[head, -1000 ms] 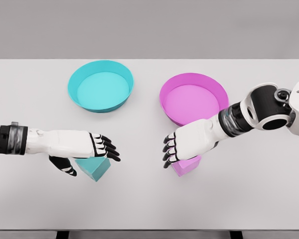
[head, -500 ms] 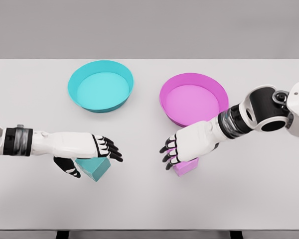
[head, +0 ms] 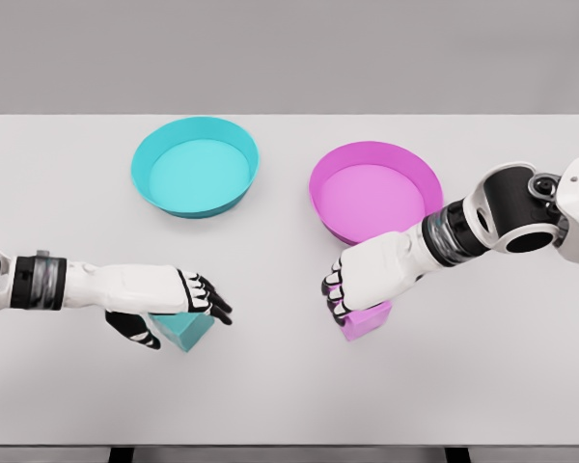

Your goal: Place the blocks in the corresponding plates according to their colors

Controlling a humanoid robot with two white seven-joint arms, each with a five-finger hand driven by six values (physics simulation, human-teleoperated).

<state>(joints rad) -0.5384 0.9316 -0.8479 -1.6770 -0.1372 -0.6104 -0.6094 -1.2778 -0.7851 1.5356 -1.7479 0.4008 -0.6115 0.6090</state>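
Head view shows the teal block (head: pixel 186 330) lying on the white surface (head: pixel 270 386) near the front, partly under the left hand (head: pixel 164 297), and the pink block (head: pixel 367 320) off to its right, partly under the right hand (head: pixel 367 280). Left fingers (head: pixel 212 301) reach flat over the teal block with the thumb low at its near side, not yet closed on it; right fingers (head: pixel 333 294) curl down over the pink block's left face, though I cannot tell whether they grip it. Behind them stand the teal plate (head: pixel 195 169) and the pink plate (head: pixel 374 193), both without blocks. My judgement: to grasp well, each thumb should press opposite the fingers across flat faces before lifting straight up, so neither block twists or slides
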